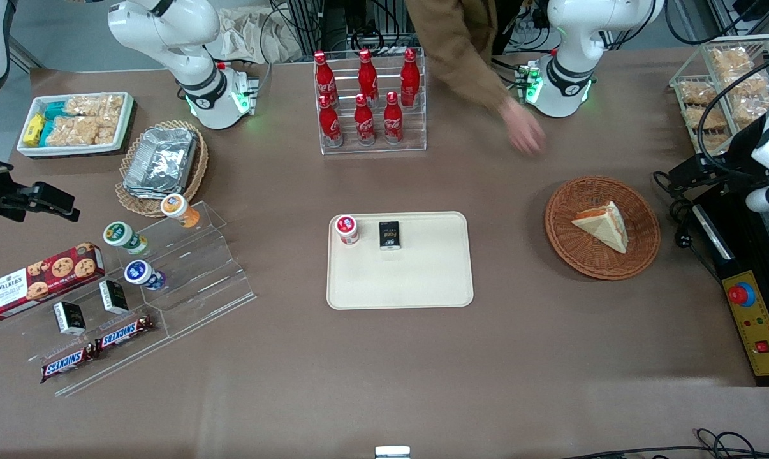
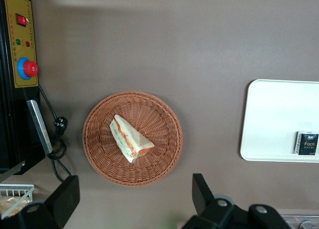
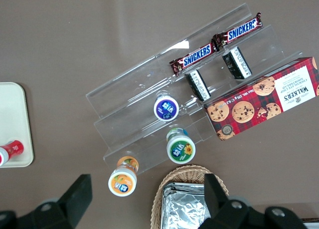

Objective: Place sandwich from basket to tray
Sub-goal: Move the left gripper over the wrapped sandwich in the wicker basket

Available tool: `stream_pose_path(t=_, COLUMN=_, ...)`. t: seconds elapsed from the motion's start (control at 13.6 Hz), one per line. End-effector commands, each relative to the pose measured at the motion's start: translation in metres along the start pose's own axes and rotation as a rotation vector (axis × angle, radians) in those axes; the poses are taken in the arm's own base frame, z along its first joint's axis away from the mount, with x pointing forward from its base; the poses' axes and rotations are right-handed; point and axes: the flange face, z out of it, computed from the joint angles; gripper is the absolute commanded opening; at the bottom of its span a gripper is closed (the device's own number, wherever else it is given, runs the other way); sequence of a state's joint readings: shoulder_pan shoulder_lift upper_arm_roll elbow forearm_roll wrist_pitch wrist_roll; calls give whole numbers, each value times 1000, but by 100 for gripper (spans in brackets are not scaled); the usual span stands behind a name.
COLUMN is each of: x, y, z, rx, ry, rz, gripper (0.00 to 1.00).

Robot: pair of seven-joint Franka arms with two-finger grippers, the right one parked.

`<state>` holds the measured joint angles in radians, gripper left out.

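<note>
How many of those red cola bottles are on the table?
6, all standing in the clear rack farther from the front camera than the tray: three in its farther row, three in its nearer row. The claw hangs open above the basket.

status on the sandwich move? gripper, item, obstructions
Gripper open, high above the basket, holding nothing. Sandwich still in basket; tray has a cup and a black packet. Person's hand over the table near basket.

The sandwich (image 2: 130,138) (pale wedge, orange-green edge) lies in the round wicker basket (image 2: 164,114) below the open gripper (image 2: 135,199); the cream tray (image 2: 271,119) sits well aside.
</note>
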<state>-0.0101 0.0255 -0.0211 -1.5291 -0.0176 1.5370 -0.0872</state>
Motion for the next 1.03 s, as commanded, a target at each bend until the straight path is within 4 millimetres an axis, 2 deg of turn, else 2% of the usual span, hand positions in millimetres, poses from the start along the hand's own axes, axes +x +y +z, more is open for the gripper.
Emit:
stream_pose_path(t=0.0, x=0, y=0, z=-7, rx=3, ry=-10, rz=-2, gripper=100)
stream_pose_path(t=0.15, x=-1, y=-1, z=-7, rx=7, ry=-12, rz=-22, gripper=100)
stream_pose_path(t=0.37, x=-9, y=-3, z=3, rx=17, ry=-52, rz=-183, gripper=100)
stream_pose_path(t=0.44, x=-11, y=-4, z=17, rx=30, ry=-82, rz=-252, gripper=100)
stream_pose_path(t=0.66, x=-39, y=-12, z=58, rx=101, ry=-136, rz=-369, gripper=100)
stream_pose_path(t=0.96, x=-82, y=-29, z=133, rx=106, ry=-84, rz=-498, gripper=100)
